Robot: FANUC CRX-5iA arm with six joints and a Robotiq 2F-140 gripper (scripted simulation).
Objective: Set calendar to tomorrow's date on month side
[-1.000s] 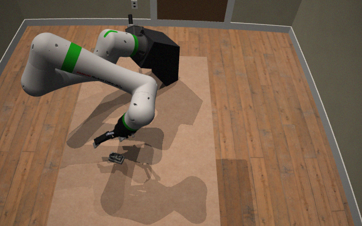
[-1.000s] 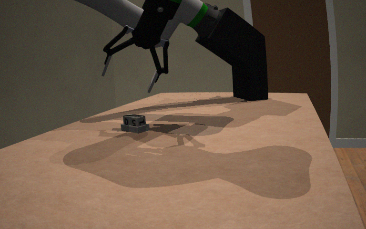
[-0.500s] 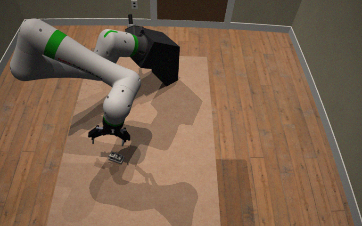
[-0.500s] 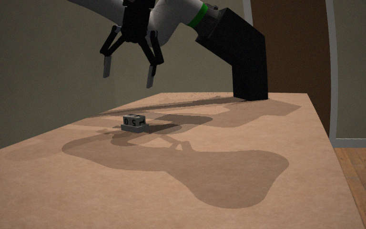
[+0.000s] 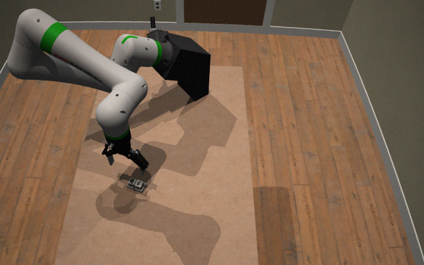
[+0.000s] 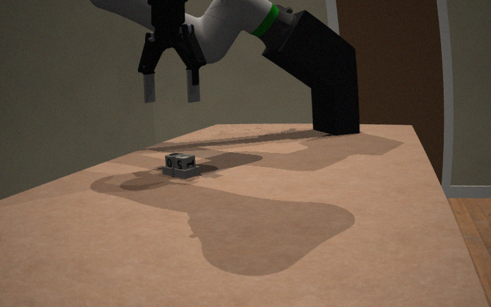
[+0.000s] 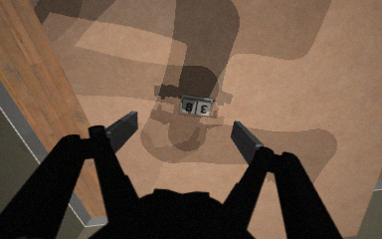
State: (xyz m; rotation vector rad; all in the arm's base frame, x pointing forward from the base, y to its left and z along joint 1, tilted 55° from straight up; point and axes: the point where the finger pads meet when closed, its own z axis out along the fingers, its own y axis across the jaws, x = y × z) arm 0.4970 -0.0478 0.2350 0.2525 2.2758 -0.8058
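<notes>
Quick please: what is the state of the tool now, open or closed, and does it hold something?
Tool: open wide, holding nothing, high above the two cubes in their tray.

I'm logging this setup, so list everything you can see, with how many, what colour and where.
table: one, light brown top, on the wooden floor
tray: one, grey, on the table, left of its middle in the exterior view
cubes: two, grey with dark digits, side by side in the tray
door: one, brown, in the back wall
wall socket: one, pale, back wall
pedestal: one, black, at the table's far end
arm: one, white with green bands
pincer: one, black, open, pointing down, high above the cubes
</notes>
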